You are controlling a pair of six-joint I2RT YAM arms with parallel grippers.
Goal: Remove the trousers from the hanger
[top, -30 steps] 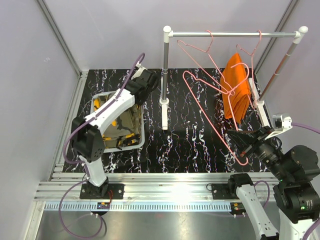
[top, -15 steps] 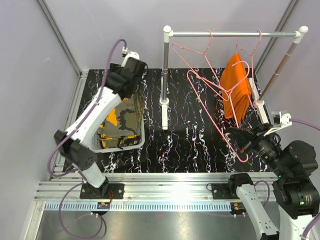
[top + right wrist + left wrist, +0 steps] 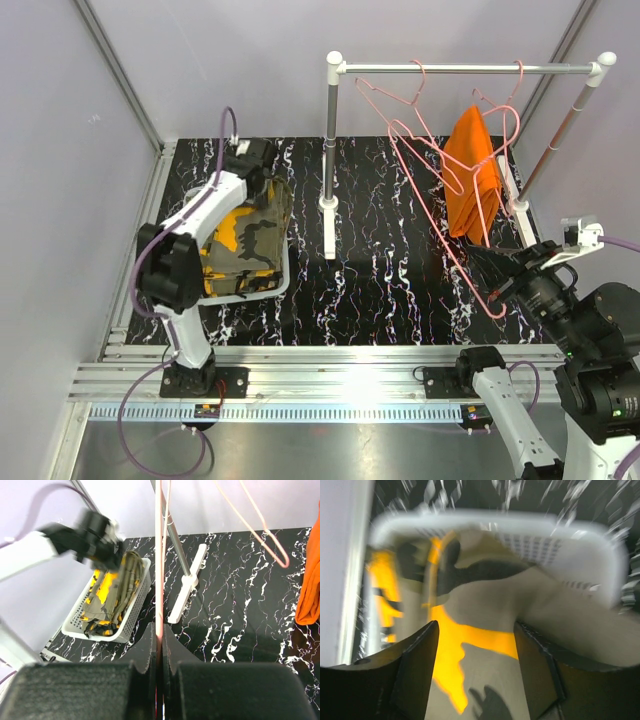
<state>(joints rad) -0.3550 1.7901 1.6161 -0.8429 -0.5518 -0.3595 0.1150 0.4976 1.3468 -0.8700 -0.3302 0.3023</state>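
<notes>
The orange trousers [image 3: 474, 178] hang on a pink hanger from the rail [image 3: 470, 68] at the back right. They show at the right edge of the right wrist view [image 3: 309, 585]. The camouflage trousers [image 3: 250, 235] lie in the white basket [image 3: 283, 283], partly draped over its far right rim. My left gripper [image 3: 258, 175] hovers just above them, open, with the yellow-patched cloth [image 3: 470, 645] showing between its fingers [image 3: 420, 670]. My right gripper [image 3: 158, 632] is shut on the wire of an empty pink hanger [image 3: 158, 555], whose hook is off the rail.
The rail's left post [image 3: 329, 150] stands on a white foot [image 3: 328, 235] mid-table, between the basket and the hangers. Its right post [image 3: 555, 140] slants down beside the orange trousers. The basket [image 3: 135, 605] sits against the left wall.
My left gripper has opened. It rose from the basket's far right corner, then sank back over the basket, where the camouflage trousers now lie spread. My right gripper drew the hanger's lower end rightwards.
</notes>
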